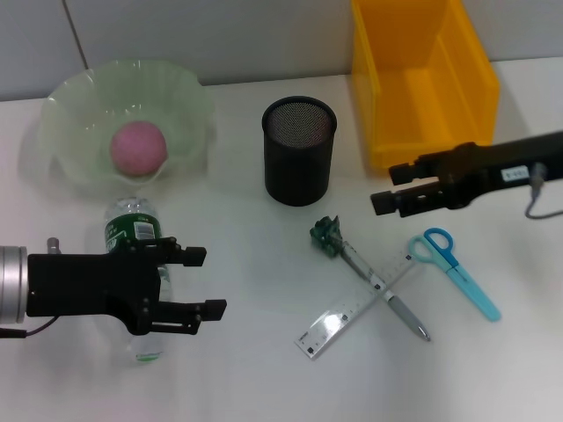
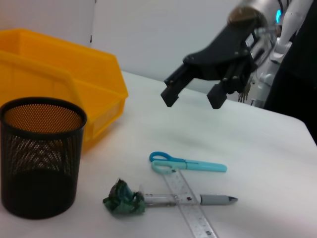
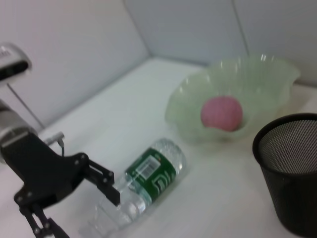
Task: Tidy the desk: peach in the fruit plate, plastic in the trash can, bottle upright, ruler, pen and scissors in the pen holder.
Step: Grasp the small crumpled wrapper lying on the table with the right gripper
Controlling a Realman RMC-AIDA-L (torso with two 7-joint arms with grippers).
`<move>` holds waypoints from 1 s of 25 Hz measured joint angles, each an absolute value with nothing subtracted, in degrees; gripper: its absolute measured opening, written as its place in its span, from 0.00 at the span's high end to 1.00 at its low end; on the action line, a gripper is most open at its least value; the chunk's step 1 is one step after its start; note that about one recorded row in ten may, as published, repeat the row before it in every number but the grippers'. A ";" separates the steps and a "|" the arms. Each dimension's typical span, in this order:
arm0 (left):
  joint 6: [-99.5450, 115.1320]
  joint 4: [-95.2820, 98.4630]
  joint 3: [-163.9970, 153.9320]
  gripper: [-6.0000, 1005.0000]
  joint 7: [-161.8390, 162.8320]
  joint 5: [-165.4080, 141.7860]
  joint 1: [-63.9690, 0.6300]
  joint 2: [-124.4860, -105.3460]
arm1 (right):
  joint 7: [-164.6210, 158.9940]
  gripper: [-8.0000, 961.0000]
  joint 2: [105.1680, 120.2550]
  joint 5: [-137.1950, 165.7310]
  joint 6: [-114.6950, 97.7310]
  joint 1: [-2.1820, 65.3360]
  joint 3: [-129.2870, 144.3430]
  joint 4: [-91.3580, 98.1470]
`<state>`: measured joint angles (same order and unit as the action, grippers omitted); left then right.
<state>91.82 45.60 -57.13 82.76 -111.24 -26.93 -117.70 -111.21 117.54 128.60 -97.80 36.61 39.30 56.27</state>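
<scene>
A pink round peach (image 1: 138, 147) is seen lying inside the pale green, wavy-edged glass fruit plate (image 1: 70, 105) at the far left of the white desk (image 1: 237, 369). Just in front of the plate, a clear plastic bottle with a green label (image 1: 134, 230) is laid on its side, its middle hidden under the black left gripper (image 1: 204, 282), which is held above it with its fingers spread apart and nothing between them. A black wire-mesh pen holder (image 1: 300, 150) is placed upright near the middle of the desk, and a yellow plastic bin (image 1: 422, 79) is set beside it at the far right. In front of the pen holder, a crumpled piece of green plastic (image 1: 326, 235) is found touching one end of a grey and clear pen (image 1: 387, 298), which is crossed over a clear plastic ruler (image 1: 352, 308). A pair of scissors with light blue handles (image 1: 457, 268) is laid just beside the pen and ruler, to the right. The black right gripper (image 1: 394, 186) is held above the desk in front of the yellow bin, near the scissors, its fingers parted and empty.
</scene>
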 joint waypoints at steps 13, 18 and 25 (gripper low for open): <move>90.37 45.78 -56.29 0.18 81.94 -111.82 -26.26 -117.28 | -128.22 0.16 117.18 146.05 -88.48 52.23 54.97 52.20; 90.12 45.76 -56.08 0.18 81.84 -111.82 -26.13 -117.26 | -128.96 0.16 118.71 150.00 -83.86 56.18 59.22 46.73; 90.12 45.97 -56.07 0.18 81.82 -111.81 -26.11 -117.16 | -130.89 0.16 119.46 150.50 -77.40 57.32 66.43 42.72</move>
<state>90.12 45.97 -56.07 81.82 -111.81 -26.11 -117.16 -130.89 119.46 150.50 -77.40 57.32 66.43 42.72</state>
